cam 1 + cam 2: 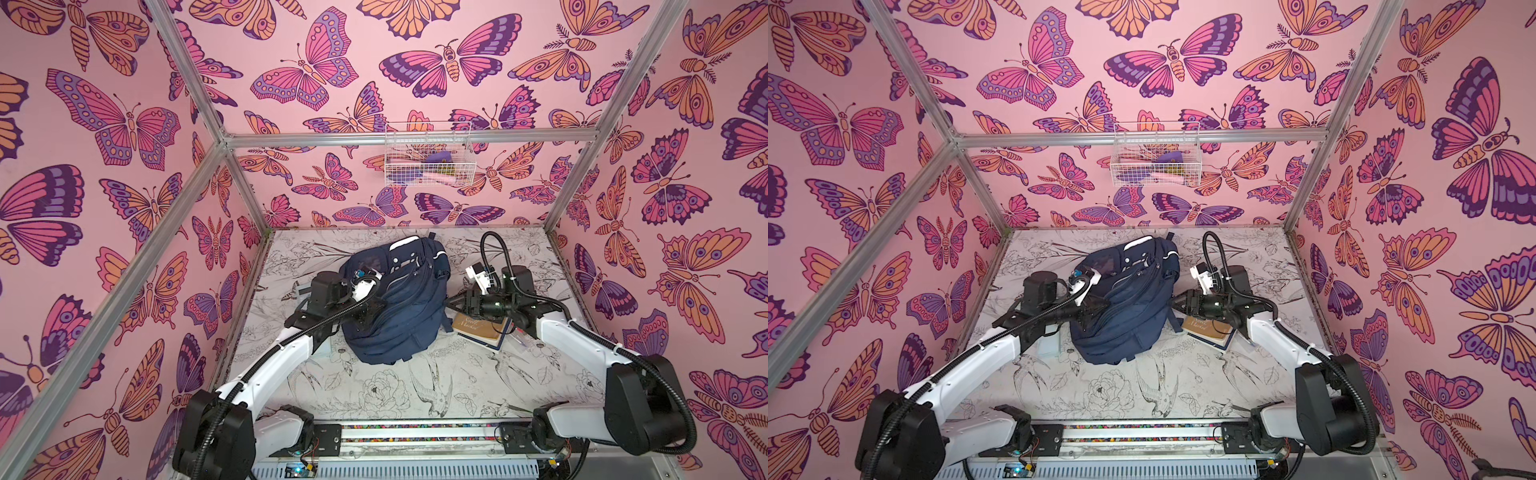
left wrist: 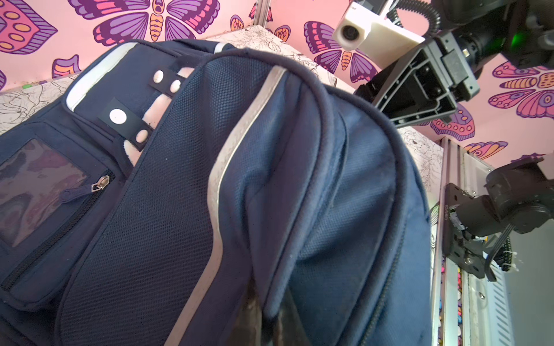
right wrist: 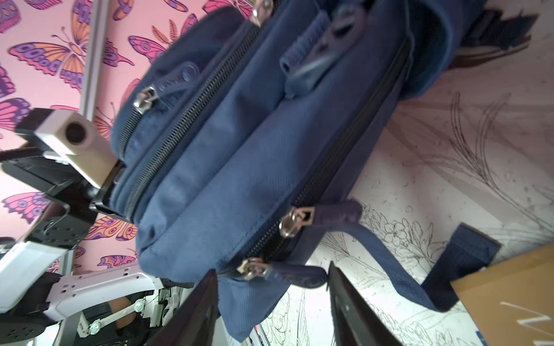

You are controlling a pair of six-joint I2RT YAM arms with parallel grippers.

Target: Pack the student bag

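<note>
1. Black arm bases sit nearest you, one at each end of the rail. Both arms reach forward over the flower-printed table.
2. Your left gripper is pressed together on a fold of navy fabric at the left flank of the student bag. In the left wrist view that fabric runs up as a ridge from the pinch.
3. You have the student bag in the middle of the table, between the two grippers in both top views. It lies with its zip pockets facing up and its white-striped end toward the back wall.
4. Your right gripper sits at the bag's right flank with its jaws spread, gripping nothing. In the right wrist view a zip pull lies between the two dark fingers; you cannot tell whether either one touches it.
5. A brown book lies flat on the table just beside the bag's right side, under your right wrist. A navy strap trails from the bag across the table and ends near the book's corner.
6. Farthest from you, a white wire basket hangs on the butterfly-papered back wall. The things inside it are too small to tell.
</note>
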